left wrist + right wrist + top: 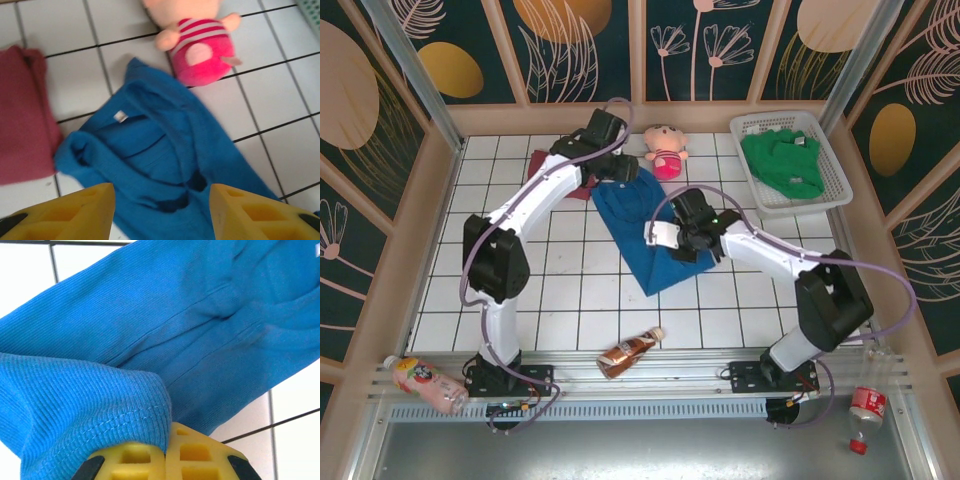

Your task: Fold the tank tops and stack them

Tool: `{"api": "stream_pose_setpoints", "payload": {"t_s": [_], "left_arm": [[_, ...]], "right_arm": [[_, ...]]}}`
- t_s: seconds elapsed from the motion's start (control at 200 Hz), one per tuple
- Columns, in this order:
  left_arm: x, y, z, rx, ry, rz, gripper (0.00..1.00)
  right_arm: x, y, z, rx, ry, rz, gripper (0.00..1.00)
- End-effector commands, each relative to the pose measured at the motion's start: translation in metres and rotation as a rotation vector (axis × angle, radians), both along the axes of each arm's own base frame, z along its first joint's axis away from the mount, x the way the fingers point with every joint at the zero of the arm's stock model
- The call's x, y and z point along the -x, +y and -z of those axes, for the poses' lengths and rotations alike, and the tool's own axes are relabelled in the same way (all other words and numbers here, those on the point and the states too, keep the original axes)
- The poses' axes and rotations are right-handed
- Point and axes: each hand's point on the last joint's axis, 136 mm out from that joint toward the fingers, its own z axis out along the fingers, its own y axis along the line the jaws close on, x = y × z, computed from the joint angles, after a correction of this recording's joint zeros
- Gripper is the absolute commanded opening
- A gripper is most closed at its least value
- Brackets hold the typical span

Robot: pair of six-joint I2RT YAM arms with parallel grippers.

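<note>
Looking down from the top: got the left arm reaching long from its base toward the far side of the table (pixel 580 290), bent at the elbow, with the left claw (pixel 623 170) ending over the far end of the blue tank top (pixel 632 228). Switching to the left wrist: seeing the left claw (pixel 161 200) half open, yellow fingers (pixel 75 212) apart and pinching nothing, hanging above the rumpled neck and straps of the blue tank top (pixel 150 150). Also spotting the maroon tank top (pixel 22 115) folded flat just beside it on the left, and the plush doll (pixel 200 45) lying right at its far edge. Over on the right: got the right arm folded low across the table, with the right claw (pixel 668 236) held above the middle of the blue cloth. From the right wrist, seeing the right claw (pixel 167 445) pressed together on a stitched hem of the blue tank top (pixel 175 315), with the fabric doubled over the fingertips. Elsewhere from the top: maroon tank top (pixel 543 163) peeking out under the left arm, plush doll (pixel 667 150) at the far middle, and green tank top (pixel 782 160) piled inside the white basket (pixel 836 170) at the far right corner.
</note>
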Motion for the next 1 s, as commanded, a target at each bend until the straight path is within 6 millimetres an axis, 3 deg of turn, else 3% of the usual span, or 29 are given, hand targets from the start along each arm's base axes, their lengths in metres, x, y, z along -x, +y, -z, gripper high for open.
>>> {"api": "stream_pose_setpoints", "payload": {"t_s": [0.0, 0.105, 0.28, 0.41, 0.485, 0.5, 0.645, 0.821, 0.931, 0.981, 0.996], "left_arm": [[0.013, 0.049, 0.008, -0.026, 0.049, -0.144, 0.54], [0.027, 0.070, 0.018, 0.022, 0.078, -0.179, 0.55], [0.051, 0.082, 0.040, 0.005, 0.152, -0.183, 0.56], [0.064, 0.085, 0.045, 0.021, 0.171, -0.192, 0.56], [0.072, 0.084, 0.057, 0.042, 0.215, -0.194, 0.56], [0.075, 0.083, 0.049, 0.059, 0.204, -0.194, 0.56], [0.096, 0.084, 0.059, 0.114, 0.249, -0.223, 0.56], [0.120, 0.056, 0.063, 0.248, 0.274, -0.208, 0.56], [0.131, 0.028, 0.067, 0.237, 0.274, -0.172, 0.56], [0.133, 0.017, 0.067, 0.241, 0.258, -0.161, 0.56], [0.133, 0.014, 0.067, 0.243, 0.250, -0.159, 0.56]], "right_arm": [[-0.035, 0.018, -0.014, -0.057, -0.064, -0.016, 0.03], [-0.054, 0.025, -0.007, -0.064, -0.050, -0.001, 0.03], [-0.074, 0.040, 0.006, -0.071, -0.032, -0.013, 0.04], [-0.078, 0.047, 0.021, -0.086, 0.020, 0.000, 0.04], [-0.074, 0.051, 0.036, -0.078, 0.060, -0.003, 0.11], [-0.074, 0.052, 0.038, -0.078, 0.063, -0.002, 0.12], [-0.090, 0.064, 0.039, -0.139, 0.055, 0.067, 0.24], [-0.109, 0.073, 0.033, -0.240, 0.082, 0.180, 0.32], [-0.118, 0.066, 0.005, -0.348, 0.068, 0.251, 0.39], [-0.112, 0.066, -0.008, -0.396, 0.082, 0.263, 0.41], [-0.119, 0.054, -0.013, -0.410, 0.081, 0.294, 0.41]]}}
